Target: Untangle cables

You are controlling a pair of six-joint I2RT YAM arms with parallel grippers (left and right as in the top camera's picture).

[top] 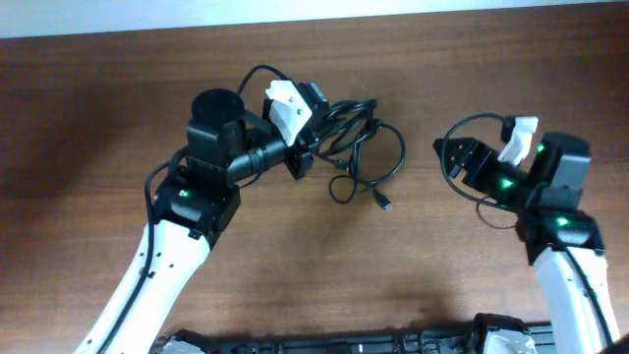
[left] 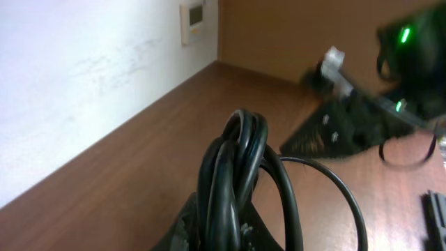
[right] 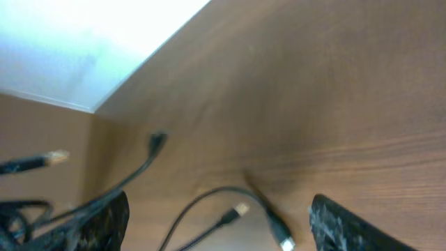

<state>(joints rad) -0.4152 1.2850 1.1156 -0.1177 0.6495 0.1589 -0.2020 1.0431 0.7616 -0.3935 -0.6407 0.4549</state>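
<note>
Cables [top: 366, 138] approx 3, tangle hard to count. 1 left end effector [top: 301, 162], 1 right end effector [top: 447, 160], 1 table [top: 118, 79].

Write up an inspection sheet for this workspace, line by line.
Surface: brown wood-grain table.
Job's things: cables, a black tangle of loops near the table's middle.
Clutter: nothing seen.
Grippers: left gripper shut on the cables; right gripper open, empty, apart from the tangle.
Cables: one plug end hangs loose in the air.
Surroundings: white wall with a small wall panel.
</note>
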